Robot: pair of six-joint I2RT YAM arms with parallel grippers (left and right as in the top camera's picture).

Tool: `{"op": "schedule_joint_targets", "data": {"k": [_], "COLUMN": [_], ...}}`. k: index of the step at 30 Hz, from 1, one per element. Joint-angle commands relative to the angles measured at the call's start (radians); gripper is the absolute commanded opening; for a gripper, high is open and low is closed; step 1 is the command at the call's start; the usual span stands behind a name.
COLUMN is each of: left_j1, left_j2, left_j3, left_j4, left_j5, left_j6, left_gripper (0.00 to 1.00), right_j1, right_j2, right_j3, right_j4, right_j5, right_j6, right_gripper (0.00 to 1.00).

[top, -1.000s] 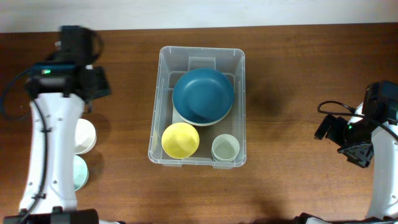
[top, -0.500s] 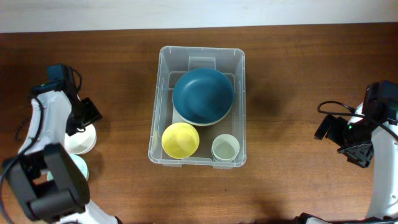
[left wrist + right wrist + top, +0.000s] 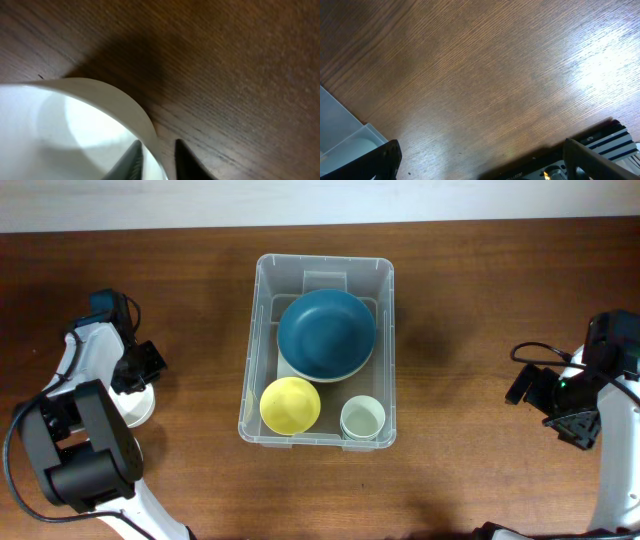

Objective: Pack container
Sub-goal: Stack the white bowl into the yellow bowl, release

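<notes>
The container (image 3: 388, 350) sits in the middle of the wooden table (image 3: 470, 300), its long side running away from the robot and both arms well apart from it. Inside, a dark teal bowl (image 3: 326, 332) fills the far half, resting on a paler dish (image 3: 332, 378) of which only a thin edge shows. In the near half, a yellow bowl (image 3: 290, 404) lies on the left and a small pale cup (image 3: 362, 420) on the right, just beside each other.

On the left side of the table, a white cup (image 3: 137, 409) stands upright on the wood, partly covered by the left arm. The left gripper (image 3: 156, 146) is down at this cup. In the left wrist view one dark finger (image 3: 134, 159) is inside the cup and the other is outside, with the cup's thin wall between them. The fingers are close to the wall, but at this near, blurred angle I cannot tell whether they actually press on it.

The right gripper (image 3: 482, 162) hangs over bare wood near the table's right edge, its jaws spread wide with nothing between them. A corner of the container shows at the lower left of the right wrist view.
</notes>
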Motion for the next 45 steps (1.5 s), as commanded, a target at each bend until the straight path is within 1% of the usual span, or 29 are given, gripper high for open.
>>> {"op": "schedule_joint_targets", "data": {"k": [1,3,5,8,12,15,19,22,24,27,32,36,39,45], "left_j1": [-0.003,-0.003,-0.003,-0.005,-0.034,-0.085,-0.188,-0.294,-0.363,-0.499,-0.704,-0.822,-0.896,-0.929], "left_j2": [0.011,0.011,0.011,0.01,-0.014,-0.062,-0.17,-0.267,-0.315,-0.37,-0.37,-0.352,-0.328,-0.29], "left_j3": [-0.003,-0.002,0.003,0.034,0.109,0.178,0.254,0.285,0.285,0.285,0.281,0.251,0.177,0.074], "left_j4": [0.011,0.021,0.033,0.038,-0.019,-0.076,-0.13,-0.15,-0.156,-0.202,-0.284,-0.321,-0.317,-0.28], "left_j5": [0.009,0.021,0.055,0.141,0.168,0.168,0.165,0.162,0.132,0.073,0.075,0.074,0.075,0.079], "left_j6": [-0.003,-0.002,0.007,0.056,0.066,0.082,0.092,0.091,0.09,0.083,0.052,0.026,-0.012,-0.034], "left_gripper": [0.06,0.01,0.0,0.0,0.0,0.01,0.01,0.0,0.01,0.01,0.01,0.01,0.01,0.0], "right_j1": [-0.006,-0.006,-0.006,-0.006,-0.006,-0.006,-0.006,-0.006,-0.006,-0.006,-0.006,-0.006,-0.006,-0.006], "right_j2": [-0.013,-0.013,-0.013,-0.013,-0.013,-0.013,-0.013,-0.013,-0.013,-0.013,-0.013,-0.013,-0.013,-0.013], "right_j3": [-0.005,-0.005,-0.005,-0.005,-0.005,-0.005,-0.005,-0.005,-0.005,-0.005,-0.005,-0.005,-0.005,-0.005], "right_j4": [0.0,0.001,0.0,0.0,-0.001,0.0,0.0,0.0,0.0,0.0,0.003,0.003,0.003,0.002], "right_j5": [0.005,0.005,0.005,0.005,0.005,0.005,0.005,0.005,0.005,0.005,0.005,0.005,0.005,0.005], "right_j6": [0.0,0.0,0.0,0.0,0.0,0.0,0.0,0.0,0.0,0.0,0.0,0.0,0.0,0.0], "right_gripper": [0.99,0.99,0.99,0.99,0.99,0.99,0.99,0.99,0.99,0.99,0.99,0.99,0.99,0.99]}}
